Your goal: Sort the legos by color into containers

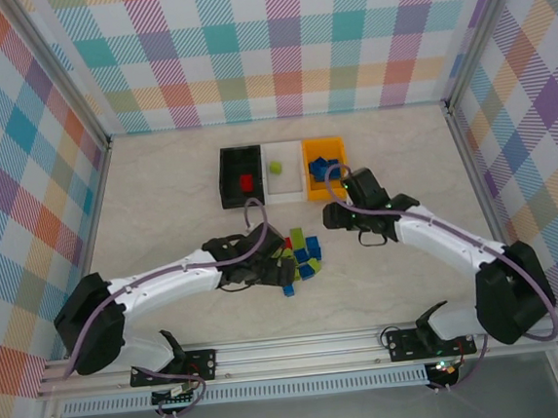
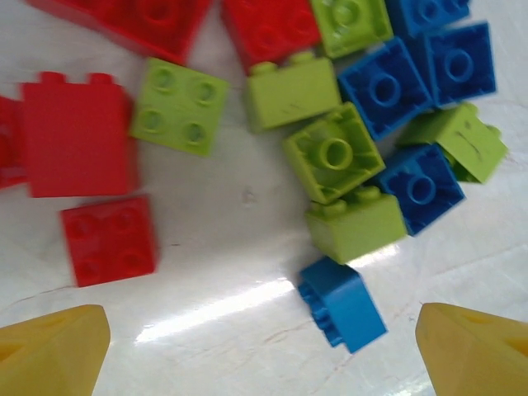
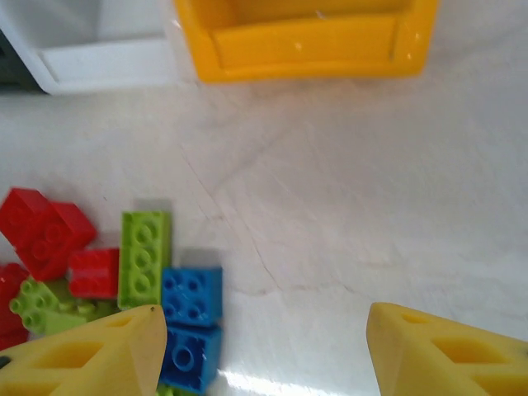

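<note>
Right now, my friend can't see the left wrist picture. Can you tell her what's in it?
Red, lime green and blue legos lie jumbled on a pale table. The left hand hangs open above them, yellow fingers apart, one blue brick nearest.

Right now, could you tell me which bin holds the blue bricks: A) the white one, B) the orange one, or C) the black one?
B: the blue bricks lie in the orange bin, while the black bin holds a red brick and the white bin a green brick.
</note>
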